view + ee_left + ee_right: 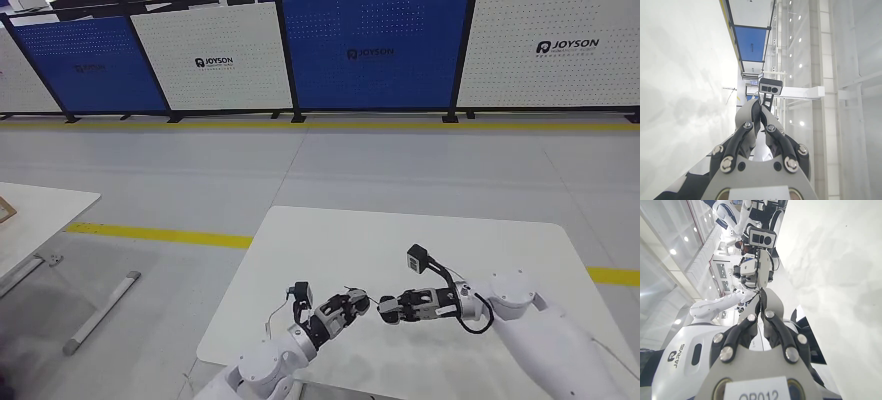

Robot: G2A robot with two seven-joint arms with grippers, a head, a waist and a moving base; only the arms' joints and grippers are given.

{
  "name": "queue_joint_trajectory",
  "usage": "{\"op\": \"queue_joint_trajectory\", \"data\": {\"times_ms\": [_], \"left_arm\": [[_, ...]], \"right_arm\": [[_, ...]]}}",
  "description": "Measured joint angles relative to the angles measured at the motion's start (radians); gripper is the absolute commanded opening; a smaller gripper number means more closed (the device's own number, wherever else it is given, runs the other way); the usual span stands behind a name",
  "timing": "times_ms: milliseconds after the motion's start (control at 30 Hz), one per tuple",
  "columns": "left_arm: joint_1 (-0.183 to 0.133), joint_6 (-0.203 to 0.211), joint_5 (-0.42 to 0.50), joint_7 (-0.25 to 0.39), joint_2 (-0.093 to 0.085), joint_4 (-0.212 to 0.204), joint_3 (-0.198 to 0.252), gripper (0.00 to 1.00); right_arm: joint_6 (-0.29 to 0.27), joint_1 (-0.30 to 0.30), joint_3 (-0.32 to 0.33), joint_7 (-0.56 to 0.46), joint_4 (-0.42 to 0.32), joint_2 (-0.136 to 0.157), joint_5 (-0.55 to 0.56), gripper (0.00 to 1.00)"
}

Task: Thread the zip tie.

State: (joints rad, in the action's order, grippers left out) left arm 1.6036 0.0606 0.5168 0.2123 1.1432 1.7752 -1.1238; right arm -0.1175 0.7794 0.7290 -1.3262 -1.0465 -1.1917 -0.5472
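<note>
Top view: we see the left gripper (358, 302) and right gripper (385, 310) nearly tip to tip above the white table (300, 250). We judge the zip tie is pinched there, and it can be made out as a thin strand. Left wrist view: its jaws press narrow, and a weak pinch could let the tie twist. Right wrist view: jaws equally narrow; slight misalignment could send the tail past the head.

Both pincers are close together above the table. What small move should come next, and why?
Probably open the left pincer to take a new grip, with the right one shut on the tie. In the top view their tips face each other, almost meeting, above the white table; the thin tie can be seen between them, so a small regrip seems safest.
</note>
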Motion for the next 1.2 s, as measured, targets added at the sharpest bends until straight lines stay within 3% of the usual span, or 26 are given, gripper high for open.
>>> {"op": "queue_joint_trajectory", "data": {"times_ms": [67,100,133,633,833,1200], "left_arm": [[-0.001,0.003,-0.009,-0.002,0.001,-0.003,0.003,0.0],[-0.002,0.002,-0.021,-0.002,0.001,-0.006,0.006,0.75],[-0.003,-0.005,-0.033,-0.002,0.0,-0.008,0.009,1.0],[-0.005,-0.016,-0.048,0.0,0.0,-0.011,0.014,1.0],[-0.016,0.007,-0.03,0.031,0.003,-0.022,0.023,1.0],[-0.018,0.03,-0.04,0.029,0.004,-0.024,0.024,1.0]], "right_arm": [[0.0,0.0,0.002,-0.006,0.001,-0.001,0.001,0.0],[0.0,0.0,0.003,-0.012,0.002,-0.001,0.001,0.0],[-0.001,0.0,0.005,-0.02,0.003,-0.001,0.001,0.0],[-0.004,-0.005,0.015,-0.059,0.014,0.001,0.008,0.0],[0.014,0.012,0.019,-0.046,-0.016,0.003,0.021,0.0],[0.027,0.015,0.027,-0.052,-0.026,0.004,0.03,0.0]]}}
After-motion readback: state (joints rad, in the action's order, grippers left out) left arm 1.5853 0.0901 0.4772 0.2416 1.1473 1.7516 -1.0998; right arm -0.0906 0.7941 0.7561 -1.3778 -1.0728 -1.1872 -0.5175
